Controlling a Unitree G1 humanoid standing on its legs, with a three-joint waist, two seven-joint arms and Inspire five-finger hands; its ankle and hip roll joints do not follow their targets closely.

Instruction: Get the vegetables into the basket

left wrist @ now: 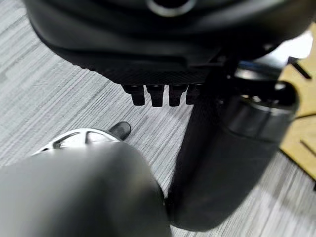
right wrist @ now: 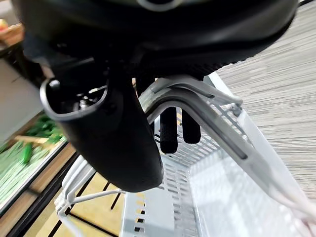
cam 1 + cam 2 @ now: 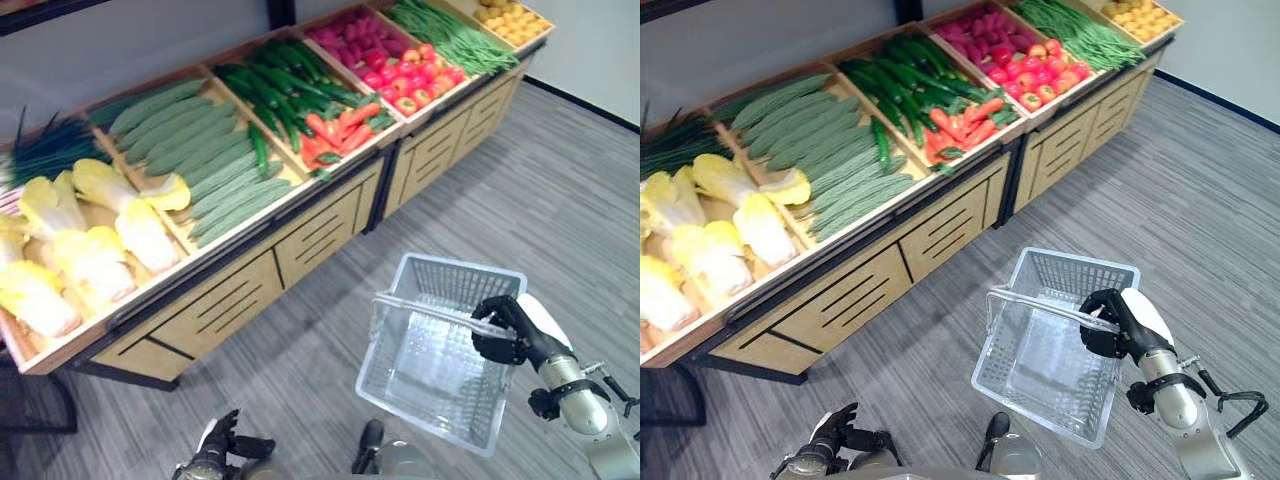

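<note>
R hand (image 3: pixel 505 330) fingers curled on basket (image 3: pixel 440 400) handle; L hand (image 3: pixel 215 450) fingers relaxed, partly cropped.

- Both eye views: taken from head height, aimed down; wooden produce stand (image 3: pixel 300 235) and basket (image 3: pixel 1060 375) shared, slightly offset.
- Left wrist view: v. close, floor (image 1: pixel 59 79) seen past left hand (image 1: pixel 158 94).
- Right wrist view: v. close, basket handle (image 2: pixel 207 116) seen under right hand (image 2: pixel 106 128).

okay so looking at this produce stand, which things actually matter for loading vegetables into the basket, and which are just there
For the job:
- basket, no vegetables in it yet, its handle held by the right hand
- cabbages
- cucumbers
- carrots
- green beans
- left hand, well above the floor

Just there:
- wooden stand
- grey floor
</note>
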